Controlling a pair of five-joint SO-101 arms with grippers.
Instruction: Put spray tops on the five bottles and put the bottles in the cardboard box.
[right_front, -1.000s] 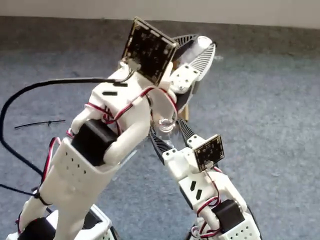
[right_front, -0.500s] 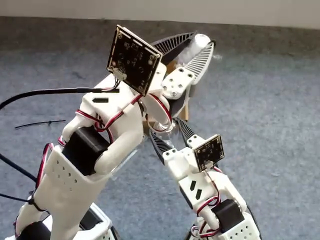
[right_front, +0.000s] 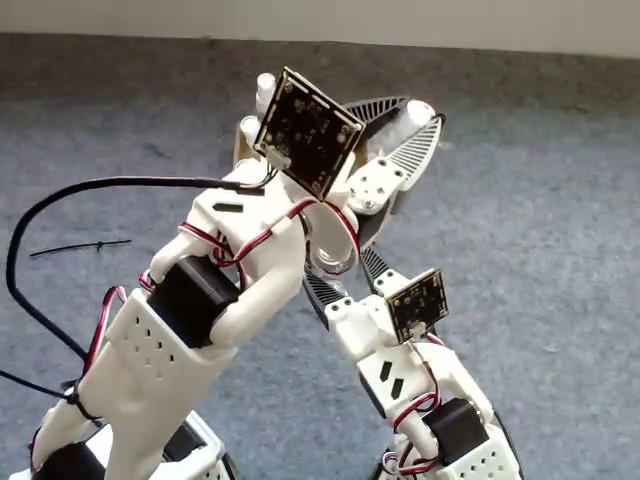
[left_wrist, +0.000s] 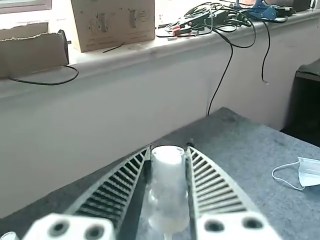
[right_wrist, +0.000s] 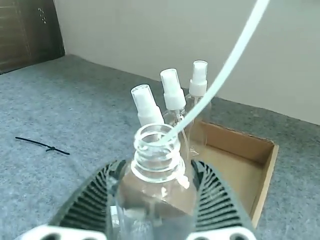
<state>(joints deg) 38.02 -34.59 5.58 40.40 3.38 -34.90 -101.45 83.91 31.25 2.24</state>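
Observation:
My right gripper (right_wrist: 159, 170) is shut on a clear open-necked bottle (right_wrist: 152, 187) and holds it upright. The thin white tube (right_wrist: 225, 65) of a spray top runs down at a slant into the bottle's neck. My left gripper (left_wrist: 167, 147) is shut on that spray top (left_wrist: 167, 190), raised above the bottle. From the high camera the left gripper (right_front: 420, 112) is up at the back and the right gripper (right_front: 340, 262) sits below it, behind the left arm. Three capped bottles (right_wrist: 172, 97) stand in the cardboard box (right_wrist: 250, 165) just beyond.
A black cable tie (right_front: 80, 247) lies on the grey carpet to the left, and a black cable (right_front: 60, 190) loops from the left arm. A face mask (left_wrist: 300, 172) lies on the carpet. A pale wall (right_wrist: 150, 30) bounds the far side.
The left arm with the spray top shifted a little left, then back right, and now sits slightly lower. Two capped bottle tops now show behind its camera board. The right arm kept still.

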